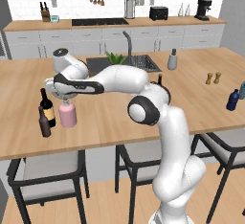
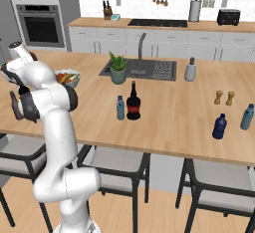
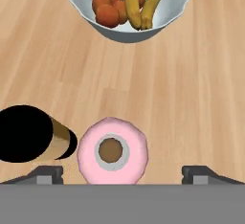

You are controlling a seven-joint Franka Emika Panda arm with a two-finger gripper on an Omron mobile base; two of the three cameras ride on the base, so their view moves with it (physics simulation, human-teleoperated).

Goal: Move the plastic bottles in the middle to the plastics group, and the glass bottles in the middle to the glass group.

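at the far left of the island counter [image 1: 124,122] in the left base view stand a tall dark wine bottle [image 1: 47,107] with a cream label and, at its 7 o'clock, a shorter slim brown bottle [image 1: 44,122]. at the wine bottle's 3 o'clock, just beside it, stands a pink bottle [image 1: 68,114] with a grey neck. the gripper [image 1: 65,98] hangs straight over that pink bottle; in the hand view the fingertips [image 3: 45,174] stand wide apart on either side of the pink bottle's top, touching nothing, so it is released and holds nothing. in that same view a white fruit bowl [image 3: 128,29] with oranges and bananas lies at 12 o'clock. in the right base view, near the middle of the counter, a small light-blue plastic bottle [image 2: 120,108] stands just beside a squat dark glass bottle [image 2: 133,103] with a red label, which is at its 3 o'clock; a potted plant [image 2: 118,68] sits at their 12 o'clock by the sink [image 2: 149,69]. far to the right stand a dark blue bottle [image 2: 219,126] and, at its 2 o'clock, a teal-blue bottle [image 2: 247,117], with two brown shakers [image 2: 224,97] behind them at 12 o'clock.
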